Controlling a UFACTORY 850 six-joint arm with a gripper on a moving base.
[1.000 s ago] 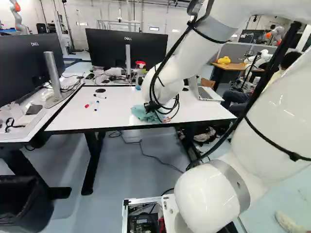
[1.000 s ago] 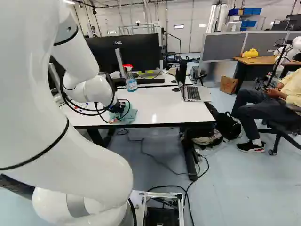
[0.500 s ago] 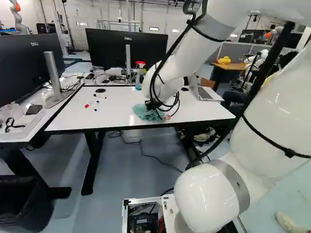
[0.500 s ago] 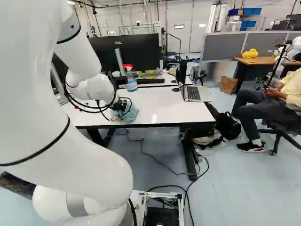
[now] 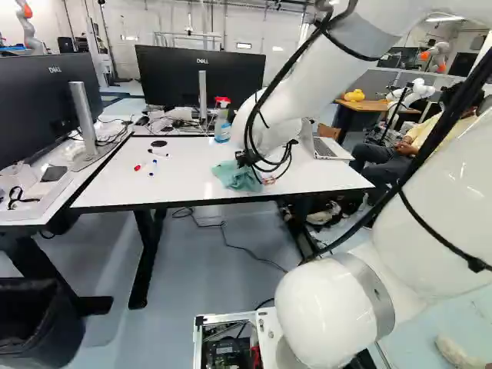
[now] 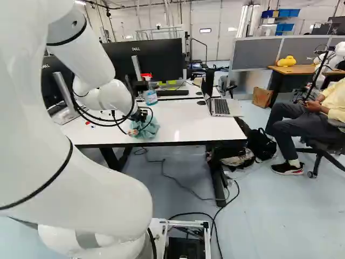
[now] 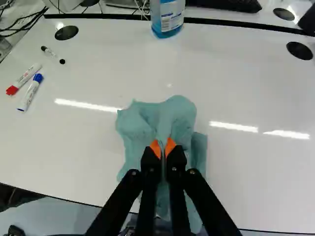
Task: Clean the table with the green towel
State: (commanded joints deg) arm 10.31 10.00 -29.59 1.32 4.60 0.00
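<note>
The gripper (image 7: 163, 143) has shifted a little to the right in both base views and slightly away from the table's (image 7: 74, 147) near edge, carrying the green towel (image 7: 157, 120) along. Its 2 fingers are clamped on a raised fold; the towel lies bunched close to that edge, between the 2 near corners. Wiping looks to be in hand. Next calls for keeping the cloth flat through long strokes towards the right edge, then left, minding the 3 markers (image 7: 31, 92) and the spray bottle (image 7: 168, 17) by the far edge.

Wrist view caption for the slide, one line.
End effector gripping the green towel on the white table, blue bottle ahead.
</note>
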